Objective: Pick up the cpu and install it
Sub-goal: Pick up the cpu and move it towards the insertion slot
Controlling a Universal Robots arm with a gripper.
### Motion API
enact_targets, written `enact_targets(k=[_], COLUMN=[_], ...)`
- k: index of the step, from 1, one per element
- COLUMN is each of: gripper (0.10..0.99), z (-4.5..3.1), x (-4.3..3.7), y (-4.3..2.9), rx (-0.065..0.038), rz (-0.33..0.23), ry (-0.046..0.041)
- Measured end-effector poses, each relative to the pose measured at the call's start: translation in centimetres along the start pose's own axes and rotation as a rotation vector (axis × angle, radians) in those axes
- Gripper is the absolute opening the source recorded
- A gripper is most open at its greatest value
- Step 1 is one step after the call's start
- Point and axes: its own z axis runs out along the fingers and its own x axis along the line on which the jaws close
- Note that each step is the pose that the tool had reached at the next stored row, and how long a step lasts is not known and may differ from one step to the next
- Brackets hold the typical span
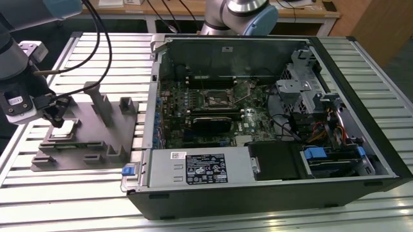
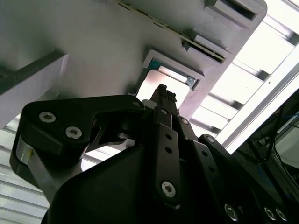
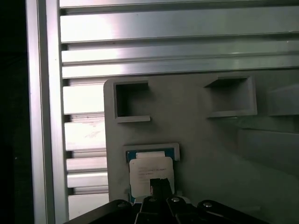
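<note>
I see the gripper (image 3: 159, 185) over the cpu (image 3: 145, 170), tips drawn together and holding nothing; I cannot tell whether they touch it. The cpu is a pale, shiny square with a blue-green rim. It lies flat in a shallow square pocket of the matte grey plastic fixture (image 3: 210, 140), which sits on the ribbed aluminium table (image 3: 163, 28).

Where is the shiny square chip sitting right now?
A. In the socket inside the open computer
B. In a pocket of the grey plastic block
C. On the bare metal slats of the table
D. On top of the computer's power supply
B: in the first wrist view the cpu lies in a framed pocket of the grey fixture, with the gripper close over it.
</note>
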Motion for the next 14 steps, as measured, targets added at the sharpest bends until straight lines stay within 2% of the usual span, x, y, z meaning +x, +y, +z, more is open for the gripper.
enact_targets(k=[8,14], gripper=[0.106,0.106], z=[0.94,1.32], x=[0.21,0.31], y=[-0.05,-0.07], rx=[0.000,0.000], rz=[0.000,0.000], ry=[0.0028,0.0032])
